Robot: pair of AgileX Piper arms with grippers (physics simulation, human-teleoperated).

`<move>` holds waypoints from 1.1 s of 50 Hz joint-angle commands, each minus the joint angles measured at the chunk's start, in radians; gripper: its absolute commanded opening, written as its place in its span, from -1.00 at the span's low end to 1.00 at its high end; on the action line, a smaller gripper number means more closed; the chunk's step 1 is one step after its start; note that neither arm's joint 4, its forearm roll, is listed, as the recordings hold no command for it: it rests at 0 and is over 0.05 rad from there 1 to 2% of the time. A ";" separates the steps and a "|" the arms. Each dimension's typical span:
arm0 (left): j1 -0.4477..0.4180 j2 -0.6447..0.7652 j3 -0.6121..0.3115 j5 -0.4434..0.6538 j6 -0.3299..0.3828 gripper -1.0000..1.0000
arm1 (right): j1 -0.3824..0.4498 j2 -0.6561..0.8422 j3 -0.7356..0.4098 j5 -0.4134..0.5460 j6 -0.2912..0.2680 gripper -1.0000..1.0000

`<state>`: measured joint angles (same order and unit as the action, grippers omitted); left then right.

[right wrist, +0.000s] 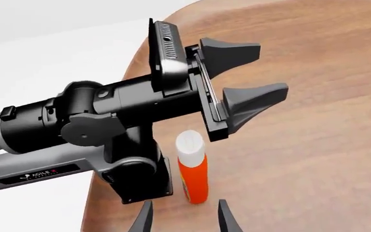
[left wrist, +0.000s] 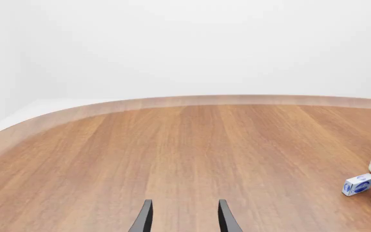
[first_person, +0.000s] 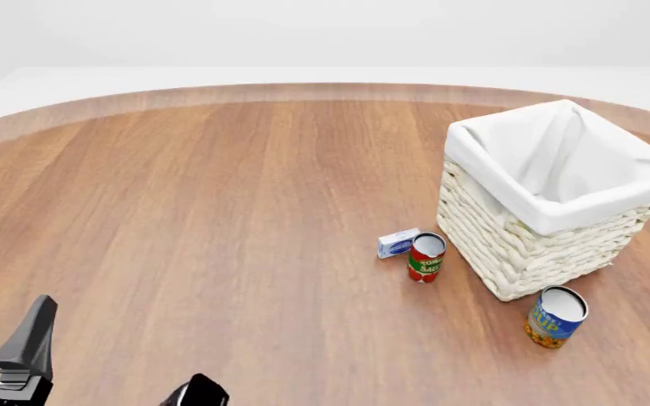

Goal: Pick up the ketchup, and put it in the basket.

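The ketchup [right wrist: 194, 176], a red-orange bottle with a tall white cap, stands upright on the table close to the base of the left arm; only the right wrist view shows it. My right gripper [right wrist: 184, 221] is open, and the bottle stands just beyond its two fingertips. My left gripper [right wrist: 250, 75] is open and empty, held above and past the bottle; it also shows at the near left corner [first_person: 0, 328] and over bare wood [left wrist: 185, 220]. The basket [first_person: 528, 245], cream wicker with a white lining, stands at the right of the table.
A red-and-green tomato can [first_person: 426, 257] and a small blue-and-white box [first_person: 398, 243] sit just left of the basket. A blue-and-yellow can [first_person: 555, 316] stands in front of it. The left arm's body [right wrist: 76, 121] crosses the right wrist view beside the bottle.
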<state>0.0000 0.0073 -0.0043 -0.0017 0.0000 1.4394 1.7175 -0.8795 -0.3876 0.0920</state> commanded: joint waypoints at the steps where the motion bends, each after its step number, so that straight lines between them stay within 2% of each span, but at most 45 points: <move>1: 0.000 0.000 0.000 0.000 0.000 1.00 | -0.015 0.011 -0.021 0.017 0.013 1.00; 12: 0.000 0.000 0.000 0.000 0.000 1.00 | -0.005 0.036 -0.047 0.025 0.038 1.00; 20: 0.000 0.000 0.000 0.000 0.000 1.00 | 0.022 0.049 -0.072 0.038 0.088 1.00; 22: 0.000 0.000 0.000 0.000 0.000 1.00 | 0.013 0.052 -0.072 0.037 0.068 1.00; 55: 0.000 0.000 0.000 0.000 0.000 1.00 | -0.007 0.125 -0.147 0.065 0.076 1.00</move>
<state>0.0000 0.0073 -0.0043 -0.0017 0.0000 1.4393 1.8277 -1.0113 -0.3275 0.1642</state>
